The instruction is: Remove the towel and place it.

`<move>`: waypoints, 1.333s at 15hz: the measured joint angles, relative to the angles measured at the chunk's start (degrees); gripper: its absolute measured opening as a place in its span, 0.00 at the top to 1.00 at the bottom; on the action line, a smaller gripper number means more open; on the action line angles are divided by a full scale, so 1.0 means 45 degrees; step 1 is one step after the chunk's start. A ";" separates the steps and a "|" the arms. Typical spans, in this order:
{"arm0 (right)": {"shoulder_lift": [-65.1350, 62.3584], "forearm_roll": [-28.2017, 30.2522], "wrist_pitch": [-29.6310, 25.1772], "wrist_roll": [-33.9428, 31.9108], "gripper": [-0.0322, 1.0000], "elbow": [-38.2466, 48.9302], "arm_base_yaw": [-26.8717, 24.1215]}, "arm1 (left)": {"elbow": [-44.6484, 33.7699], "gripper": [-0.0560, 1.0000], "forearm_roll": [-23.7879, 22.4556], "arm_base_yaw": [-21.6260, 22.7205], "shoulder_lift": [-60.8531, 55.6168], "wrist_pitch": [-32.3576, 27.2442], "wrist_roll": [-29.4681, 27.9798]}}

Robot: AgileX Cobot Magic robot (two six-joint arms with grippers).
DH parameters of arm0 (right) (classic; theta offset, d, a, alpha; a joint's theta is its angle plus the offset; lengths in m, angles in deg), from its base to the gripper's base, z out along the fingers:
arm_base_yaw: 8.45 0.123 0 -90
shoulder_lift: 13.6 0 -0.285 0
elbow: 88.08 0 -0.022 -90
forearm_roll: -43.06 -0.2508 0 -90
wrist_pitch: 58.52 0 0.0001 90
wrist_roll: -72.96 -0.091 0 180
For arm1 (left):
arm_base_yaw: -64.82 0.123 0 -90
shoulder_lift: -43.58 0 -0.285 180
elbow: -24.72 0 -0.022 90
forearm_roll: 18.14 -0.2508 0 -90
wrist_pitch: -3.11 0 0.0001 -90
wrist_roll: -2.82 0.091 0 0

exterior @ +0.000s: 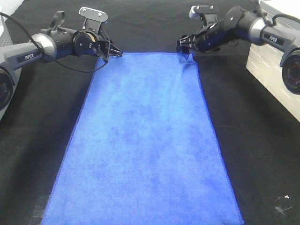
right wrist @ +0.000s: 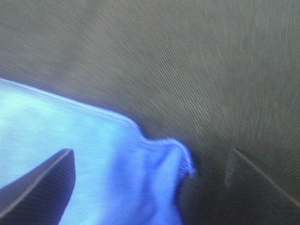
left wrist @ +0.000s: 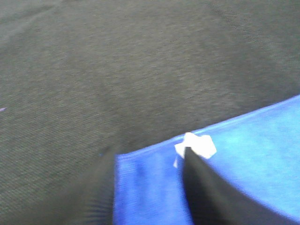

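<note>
The royal-blue towel [exterior: 145, 140] lies spread flat on the black cloth, long side running from far to near. My left gripper [exterior: 114, 53] is above its far left corner. In the left wrist view one dark finger [left wrist: 211, 192] rests over the towel [left wrist: 253, 150] beside the white tag [left wrist: 197, 146]; the other finger shows at the lower left, and the gripper is partly open. My right gripper [exterior: 185, 48] is at the far right corner, open. In the right wrist view its fingers [right wrist: 42, 183] straddle the bunched corner of the towel [right wrist: 161, 168].
The black cloth [exterior: 262, 154] covers the table around the towel. A white box [exterior: 269, 65] stands at the right edge behind the right arm. The arms reach in from the left and right edges.
</note>
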 joint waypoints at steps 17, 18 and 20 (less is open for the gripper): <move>-0.6825 0.2508 -0.9320 -0.4087 0.16 0.0000 -0.0216 | 0.0000 0.28 0.0713 0.0267 -0.6404 -1.3433 -0.1464; -0.7105 0.2508 -0.9333 -0.4253 0.16 0.0000 -0.0484 | 0.0000 0.28 0.0904 0.0751 -0.6468 -1.3433 -0.1732; -0.7589 0.2597 -0.9371 -0.4482 0.16 0.0064 -0.1592 | 0.0000 0.28 0.0904 0.1770 -0.6570 -1.3445 -0.1846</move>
